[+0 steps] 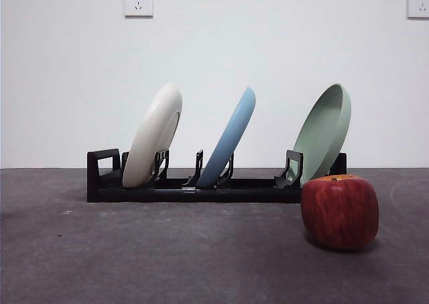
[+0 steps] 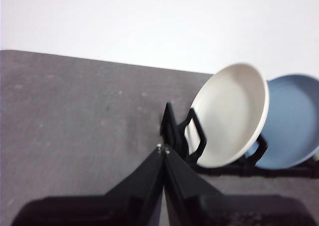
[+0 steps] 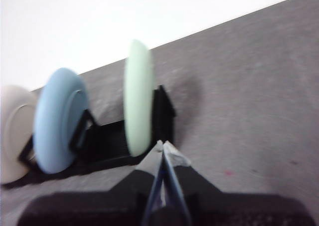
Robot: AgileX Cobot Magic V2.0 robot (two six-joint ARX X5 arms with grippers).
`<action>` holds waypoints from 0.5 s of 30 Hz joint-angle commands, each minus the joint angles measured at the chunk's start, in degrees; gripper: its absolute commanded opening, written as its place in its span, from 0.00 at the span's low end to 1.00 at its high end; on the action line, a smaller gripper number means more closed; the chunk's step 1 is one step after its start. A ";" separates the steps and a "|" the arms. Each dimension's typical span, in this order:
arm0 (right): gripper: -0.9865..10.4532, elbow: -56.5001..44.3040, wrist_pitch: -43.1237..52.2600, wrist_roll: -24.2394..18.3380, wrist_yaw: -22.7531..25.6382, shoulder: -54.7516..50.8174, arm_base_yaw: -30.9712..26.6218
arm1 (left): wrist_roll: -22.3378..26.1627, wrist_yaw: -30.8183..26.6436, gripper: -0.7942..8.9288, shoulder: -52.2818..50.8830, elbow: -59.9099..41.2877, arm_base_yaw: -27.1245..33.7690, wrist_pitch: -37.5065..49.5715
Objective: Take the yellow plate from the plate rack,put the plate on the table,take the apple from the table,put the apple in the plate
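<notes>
The yellow plate (image 1: 155, 133) is cream and stands tilted in the left slot of the black plate rack (image 1: 201, 188). It also shows in the left wrist view (image 2: 230, 113) and at the edge of the right wrist view (image 3: 12, 131). The red apple (image 1: 340, 211) sits on the dark grey table (image 1: 167, 257), in front of the rack's right end. My left gripper (image 2: 163, 148) is shut and empty, short of the rack's looped end (image 2: 174, 131). My right gripper (image 3: 163, 145) is shut and empty, near the rack's other end. Neither gripper shows in the front view.
A light blue plate (image 1: 231, 137) stands in the rack's middle slot and a pale green plate (image 1: 325, 131) in its right slot, right behind the apple. A white wall with two sockets (image 1: 138, 2) stands behind the table.
</notes>
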 commanded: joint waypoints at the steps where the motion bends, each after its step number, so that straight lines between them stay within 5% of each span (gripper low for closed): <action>1: 0.08 3.69 0.04 -1.29 -5.11 5.38 0.04 | -0.26 3.50 0.07 6.19 4.42 0.09 0.70; 11: 0.10 14.69 -2.86 -5.57 -18.97 21.44 0.07 | -0.15 22.34 0.08 30.38 20.44 -0.26 -1.40; 15: 0.24 16.90 -2.80 -5.57 -19.10 25.24 0.15 | -0.13 23.58 0.09 38.62 26.86 -1.79 -4.13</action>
